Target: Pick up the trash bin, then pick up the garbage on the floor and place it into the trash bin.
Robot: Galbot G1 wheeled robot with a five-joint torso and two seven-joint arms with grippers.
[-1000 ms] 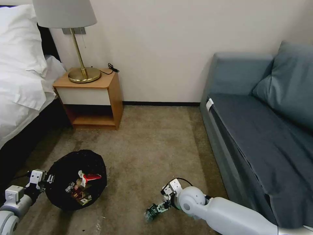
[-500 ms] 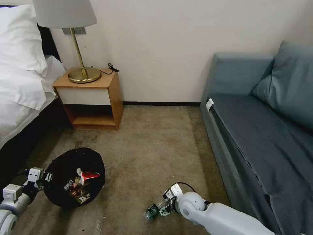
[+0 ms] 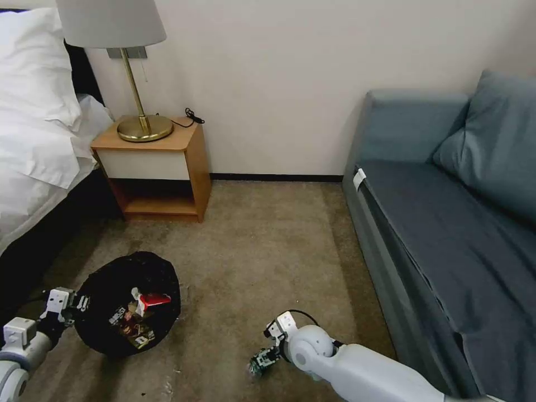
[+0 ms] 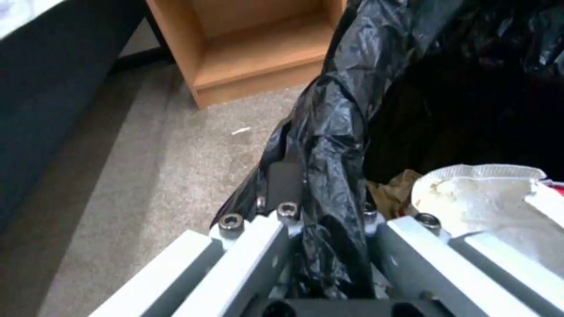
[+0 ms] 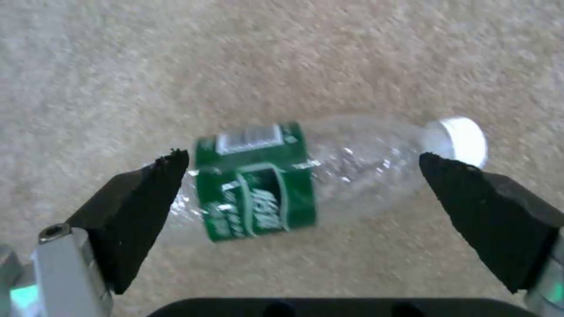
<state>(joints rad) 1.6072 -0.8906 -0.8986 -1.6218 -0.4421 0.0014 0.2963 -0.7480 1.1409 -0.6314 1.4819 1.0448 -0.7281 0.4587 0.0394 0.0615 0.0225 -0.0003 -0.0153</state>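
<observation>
Right gripper (image 5: 299, 193) hangs spread wide over the bottle (image 5: 306, 176) lying on the carpet (image 5: 294, 53); round plastic could roll away; left gripper (image 4: 326, 220) pinches the trash bin (image 3: 131, 304) rim.

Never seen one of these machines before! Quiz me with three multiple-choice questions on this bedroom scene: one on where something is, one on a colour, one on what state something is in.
1. Where does the bottle lie?
A. on the sofa
B. on the carpet
C. in the bin

2. What colour is its label?
A. green
B. blue
C. yellow

3. How are the right gripper's jaws?
A. shut on the bottle
B. shut on nothing
C. open either side of the bottle

Key: 1 B, carpet lies all round it. 2 A, a green band wraps it. 3 C, both jaws stand apart from it. The left gripper grips the bin's bagged rim.
</observation>
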